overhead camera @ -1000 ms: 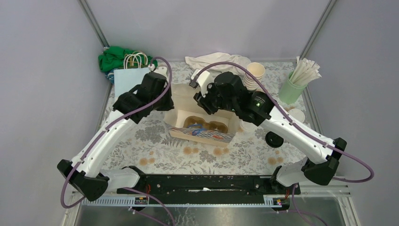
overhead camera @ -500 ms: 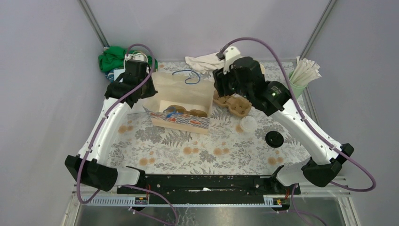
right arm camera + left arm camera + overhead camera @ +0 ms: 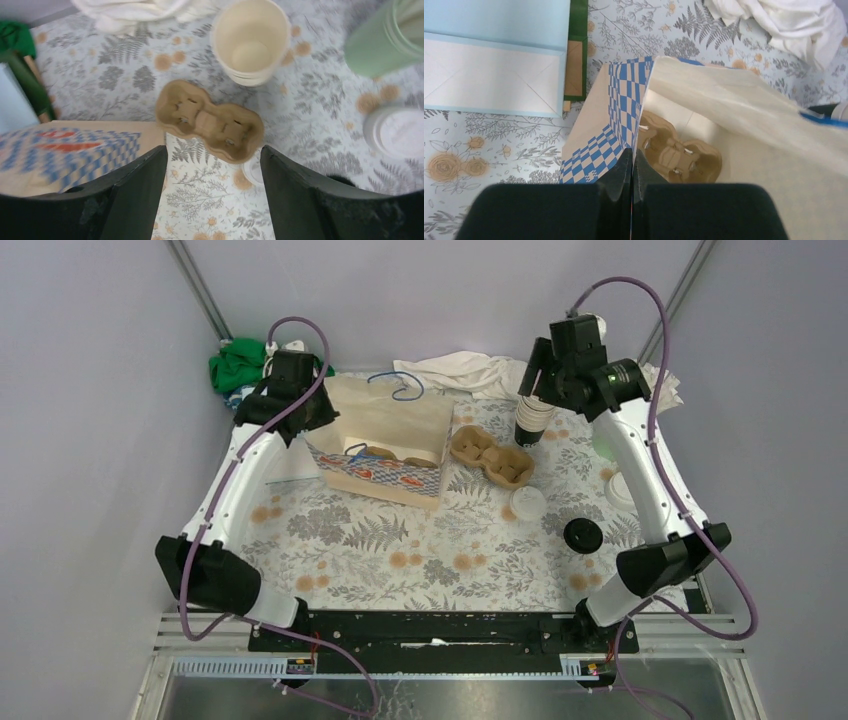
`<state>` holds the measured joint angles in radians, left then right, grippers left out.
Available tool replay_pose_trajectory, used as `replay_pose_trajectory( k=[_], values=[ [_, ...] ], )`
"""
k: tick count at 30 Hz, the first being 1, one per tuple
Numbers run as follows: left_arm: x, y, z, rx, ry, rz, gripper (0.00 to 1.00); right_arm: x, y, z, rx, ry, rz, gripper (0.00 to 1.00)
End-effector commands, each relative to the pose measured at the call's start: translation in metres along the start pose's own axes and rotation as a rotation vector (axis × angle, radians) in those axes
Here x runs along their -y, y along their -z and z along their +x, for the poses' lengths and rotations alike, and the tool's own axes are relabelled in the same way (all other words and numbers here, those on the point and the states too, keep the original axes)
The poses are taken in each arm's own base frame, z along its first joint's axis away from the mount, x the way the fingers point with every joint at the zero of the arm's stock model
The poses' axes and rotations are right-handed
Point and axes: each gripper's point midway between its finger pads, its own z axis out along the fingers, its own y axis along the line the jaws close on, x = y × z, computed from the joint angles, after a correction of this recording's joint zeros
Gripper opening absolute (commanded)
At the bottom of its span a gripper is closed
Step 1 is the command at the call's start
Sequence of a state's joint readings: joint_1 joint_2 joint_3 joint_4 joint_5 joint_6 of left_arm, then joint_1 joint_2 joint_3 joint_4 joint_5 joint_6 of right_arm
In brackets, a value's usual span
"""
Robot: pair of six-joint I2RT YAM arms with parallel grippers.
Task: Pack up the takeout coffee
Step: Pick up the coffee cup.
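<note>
A stack of cream paper cups with dark lettering stands at the back right; the right wrist view looks down into it. My right gripper is open and empty, above and just beside the stack. A brown cup carrier lies on the table, also in the right wrist view. My left gripper is shut on the left edge of the blue-checkered paper bag, pinching it. A second carrier lies inside the bag.
White lids and a black lid lie at the right. A mint-green tumbler stands next to the cups. White cloth and green cloth lie at the back. A light-blue bag lies flat left.
My left gripper has dragged the bag left and back. My right arm has left one carrier on the table and swung back right to above the cup stack.
</note>
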<state>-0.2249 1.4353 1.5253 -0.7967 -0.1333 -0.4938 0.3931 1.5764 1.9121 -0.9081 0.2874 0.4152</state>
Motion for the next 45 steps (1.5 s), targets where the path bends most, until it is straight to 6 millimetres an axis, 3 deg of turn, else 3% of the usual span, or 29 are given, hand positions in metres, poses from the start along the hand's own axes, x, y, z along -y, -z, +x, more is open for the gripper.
replay_pose_trajectory(
  k=[1, 5, 8, 12, 20, 26, 29, 33, 39, 45],
  values=[
    [0.013, -0.005, -0.058, 0.155, 0.096, 0.048, 0.0, 0.032, -0.009, 0.008, -0.081, -0.24, 0.114, 0.74],
    [0.003, -0.018, -0.092, 0.206, 0.122, 0.027, 0.0, 0.045, -0.027, 0.01, -0.106, -0.309, 0.189, 0.71],
    [-0.001, -0.028, -0.108, 0.229, 0.14, 0.034, 0.0, 0.052, -0.042, 0.001, -0.092, -0.364, 0.225, 0.66],
    [-0.002, -0.043, -0.113, 0.24, 0.151, 0.041, 0.04, 0.055, -0.059, -0.018, -0.044, -0.401, 0.255, 0.62],
    [0.003, -0.061, -0.125, 0.255, 0.135, 0.049, 0.24, 0.059, -0.094, -0.028, -0.022, -0.517, 0.315, 0.56],
    [-0.008, -0.067, -0.13, 0.243, 0.109, -0.006, 0.31, 0.073, -0.107, -0.022, -0.001, -0.503, 0.391, 0.54],
    [-0.009, -0.068, -0.128, 0.235, 0.111, -0.005, 0.45, 0.073, -0.11, -0.021, -0.002, -0.49, 0.394, 0.54],
    [-0.008, -0.054, -0.138, 0.259, 0.124, -0.01, 0.62, 0.078, -0.113, -0.019, 0.0, -0.468, 0.42, 0.54],
    [-0.009, -0.01, -0.167, 0.382, 0.118, -0.022, 0.74, 0.089, -0.115, -0.018, 0.009, -0.437, 0.48, 0.54],
    [0.026, 0.021, -0.192, 0.488, 0.056, 0.114, 0.87, 0.093, -0.127, -0.013, -0.012, -0.423, 0.477, 0.48]
  ],
)
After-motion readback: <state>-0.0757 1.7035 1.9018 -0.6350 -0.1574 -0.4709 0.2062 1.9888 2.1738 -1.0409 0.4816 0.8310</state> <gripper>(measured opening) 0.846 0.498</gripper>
